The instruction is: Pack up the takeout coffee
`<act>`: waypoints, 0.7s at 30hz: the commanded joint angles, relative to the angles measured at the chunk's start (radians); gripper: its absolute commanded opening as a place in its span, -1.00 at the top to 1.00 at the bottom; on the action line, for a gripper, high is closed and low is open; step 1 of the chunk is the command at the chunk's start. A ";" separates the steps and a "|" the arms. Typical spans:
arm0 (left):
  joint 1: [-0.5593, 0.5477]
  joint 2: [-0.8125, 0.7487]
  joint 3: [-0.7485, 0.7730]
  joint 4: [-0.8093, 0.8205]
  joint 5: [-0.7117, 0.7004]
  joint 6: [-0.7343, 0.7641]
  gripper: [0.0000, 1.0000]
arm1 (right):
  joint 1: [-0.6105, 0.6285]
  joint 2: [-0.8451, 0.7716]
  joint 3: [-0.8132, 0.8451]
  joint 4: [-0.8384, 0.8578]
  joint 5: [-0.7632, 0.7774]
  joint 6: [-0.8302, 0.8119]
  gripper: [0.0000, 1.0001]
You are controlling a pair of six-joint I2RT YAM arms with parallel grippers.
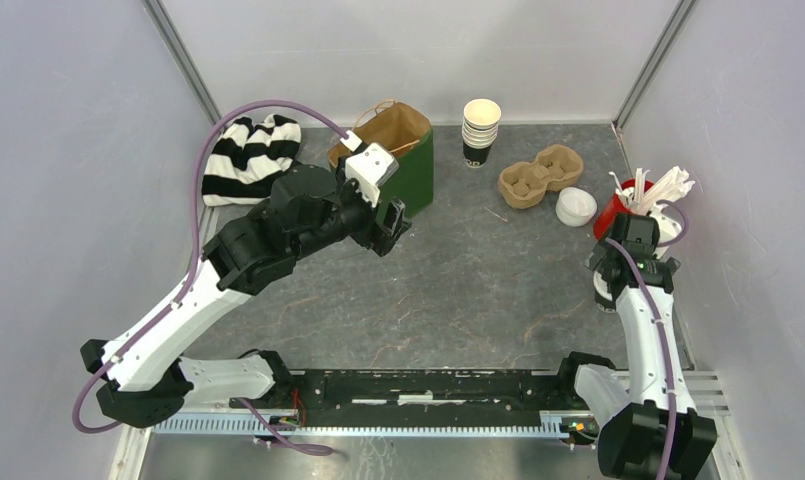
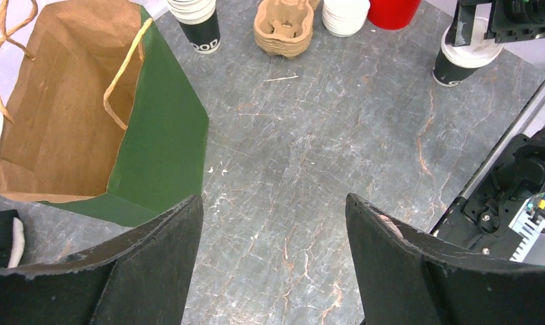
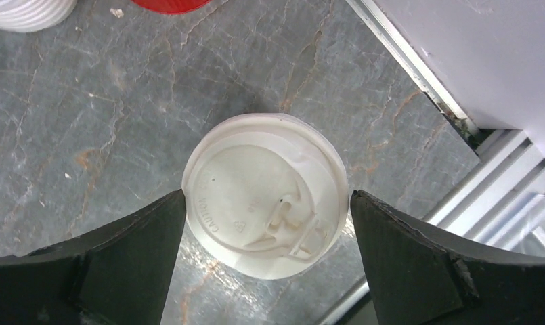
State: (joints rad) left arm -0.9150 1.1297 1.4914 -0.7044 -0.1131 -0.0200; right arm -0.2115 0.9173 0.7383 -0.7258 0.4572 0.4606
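One takeout coffee cup [image 3: 265, 195], dark with a white lid, stands at the right edge of the table, near the rail. It also shows in the left wrist view [image 2: 459, 61] and, partly hidden by the arm, in the top view [image 1: 601, 291]. My right gripper [image 3: 267, 198] is open and directly above it, one finger on each side of the lid rim. My left gripper [image 2: 273, 200] is open and empty, above bare table just in front of the open green and brown paper bag [image 1: 403, 160]. I see no second lidded cup.
A stack of lidless dark cups [image 1: 481, 130] stands at the back. A cardboard cup carrier [image 1: 540, 175], a stack of white lids [image 1: 576, 207] and a red cup of stirrers [image 1: 628, 205] are back right. A striped cloth [image 1: 248, 155] lies back left.
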 commanded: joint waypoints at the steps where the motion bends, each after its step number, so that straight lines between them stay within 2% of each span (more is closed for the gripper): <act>1: -0.019 -0.025 -0.005 0.029 -0.026 0.081 -0.68 | -0.005 -0.008 0.106 -0.114 -0.005 -0.045 -0.96; 9: -0.031 -0.031 -0.011 0.030 -0.042 0.091 -0.69 | -0.005 -0.019 0.076 -0.076 -0.050 -0.033 -0.96; 16: -0.031 -0.030 -0.008 0.028 -0.047 0.094 -0.69 | -0.005 -0.007 0.189 -0.095 -0.015 -0.144 -0.96; 18: -0.031 -0.027 -0.007 0.029 -0.047 0.095 -0.69 | -0.003 0.004 0.234 -0.084 -0.082 -0.214 -0.96; 21: -0.031 -0.024 -0.005 0.028 -0.047 0.094 -0.69 | 0.036 0.030 0.254 0.033 -0.268 -0.348 -0.96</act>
State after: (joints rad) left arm -0.9401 1.1187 1.4822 -0.7021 -0.1486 0.0246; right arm -0.2100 0.9249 0.9253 -0.8261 0.3740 0.2962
